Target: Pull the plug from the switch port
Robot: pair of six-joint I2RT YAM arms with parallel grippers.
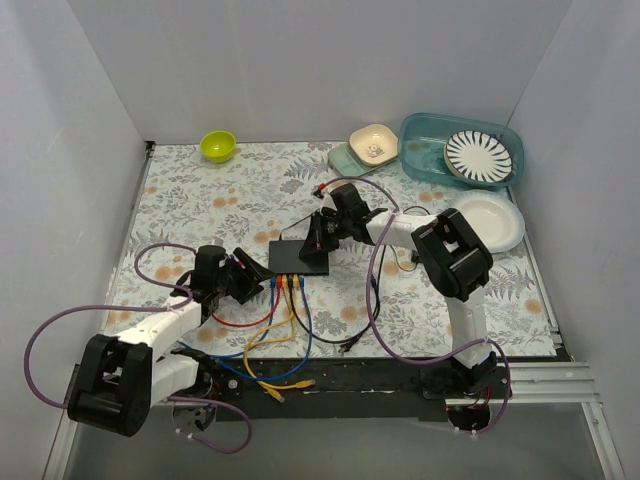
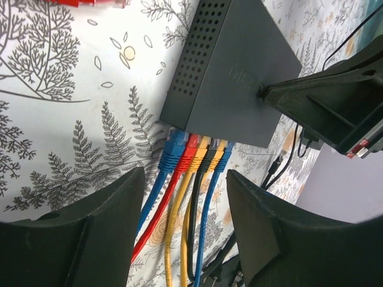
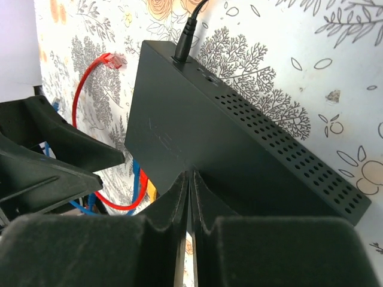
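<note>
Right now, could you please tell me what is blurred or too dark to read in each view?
Top external view: even light, but the switch is a small dark patch, sockets unreadable. Left wrist view: coloured plugs sharp, left gripper's fingers blurred. Right wrist view: right gripper's fingers blurred, switch top nearly featureless, vent holes crisp.

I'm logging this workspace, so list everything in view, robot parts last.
Switch: one, black, table centre.
Network plugs: six, blue, red, yellow, black, yellow, blue, in the switch's near edge.
Power cord: one, black, in the opposite edge.
Green bowl: one, lime, far left.
Beige bowl: one, far centre-right.
Tub: one, teal, far right.
Striped plate: one, black-and-white, in the tub.
White plate: one, right side.
Left arm: jaws open, facing the plugs.
Right arm: jaws shut, tips on the switch.
</note>
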